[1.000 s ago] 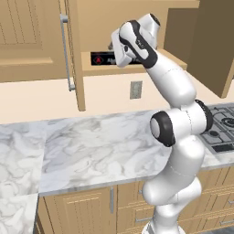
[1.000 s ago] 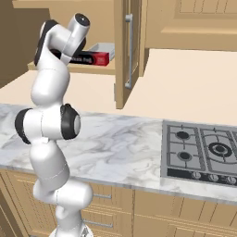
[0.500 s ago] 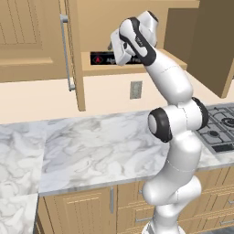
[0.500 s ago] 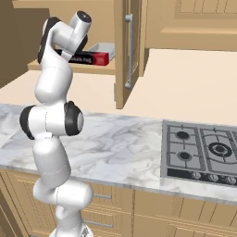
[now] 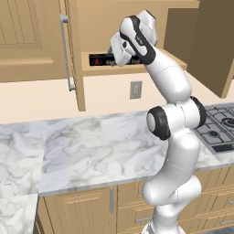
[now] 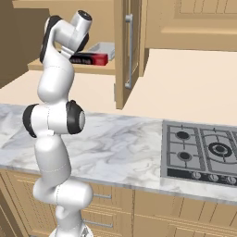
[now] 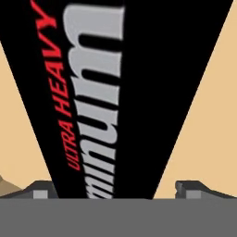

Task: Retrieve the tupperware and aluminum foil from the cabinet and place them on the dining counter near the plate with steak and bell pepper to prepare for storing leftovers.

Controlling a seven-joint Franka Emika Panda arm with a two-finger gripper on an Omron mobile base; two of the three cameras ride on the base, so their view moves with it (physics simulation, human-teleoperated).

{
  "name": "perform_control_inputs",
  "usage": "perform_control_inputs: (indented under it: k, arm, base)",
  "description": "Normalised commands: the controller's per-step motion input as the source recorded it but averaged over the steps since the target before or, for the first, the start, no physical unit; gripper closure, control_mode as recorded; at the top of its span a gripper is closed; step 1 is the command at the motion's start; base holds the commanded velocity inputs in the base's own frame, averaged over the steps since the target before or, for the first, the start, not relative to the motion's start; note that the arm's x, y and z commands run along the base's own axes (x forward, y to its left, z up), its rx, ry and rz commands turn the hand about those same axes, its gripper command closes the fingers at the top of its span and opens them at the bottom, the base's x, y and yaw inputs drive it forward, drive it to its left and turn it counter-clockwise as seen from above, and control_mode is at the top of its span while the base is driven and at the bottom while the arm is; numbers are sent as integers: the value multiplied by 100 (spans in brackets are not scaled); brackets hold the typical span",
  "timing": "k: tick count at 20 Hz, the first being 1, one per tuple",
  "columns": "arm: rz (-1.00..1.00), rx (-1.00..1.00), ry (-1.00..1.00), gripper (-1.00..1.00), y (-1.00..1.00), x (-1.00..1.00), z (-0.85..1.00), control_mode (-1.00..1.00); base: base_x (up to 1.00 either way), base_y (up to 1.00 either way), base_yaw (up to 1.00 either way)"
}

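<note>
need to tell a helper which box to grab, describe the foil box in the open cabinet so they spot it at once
Find the open wall cabinet above the marble counter, left of the hob. On its bottom shelf lies the foil box, with the tupperware behind it. The foil box is long, slim and black with red ends; the tupperware is pale grey.

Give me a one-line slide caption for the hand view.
Open gripper straddling the black aluminum foil box on the cabinet shelf, fingertips either side, not yet closed.
</note>
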Motion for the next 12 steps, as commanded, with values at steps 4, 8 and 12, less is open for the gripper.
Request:
perform_control_inputs:
  k: [4,8,12]
  arm:
    - [0,0,3,100,0,0,-62,-100]
    - [0,0,2,100,0,0,-29,-100]
    - [0,0,0,100,0,0,-1,-100]
  base:
    - [0,0,0]
    - [0,0,0]
    - [0,0,0]
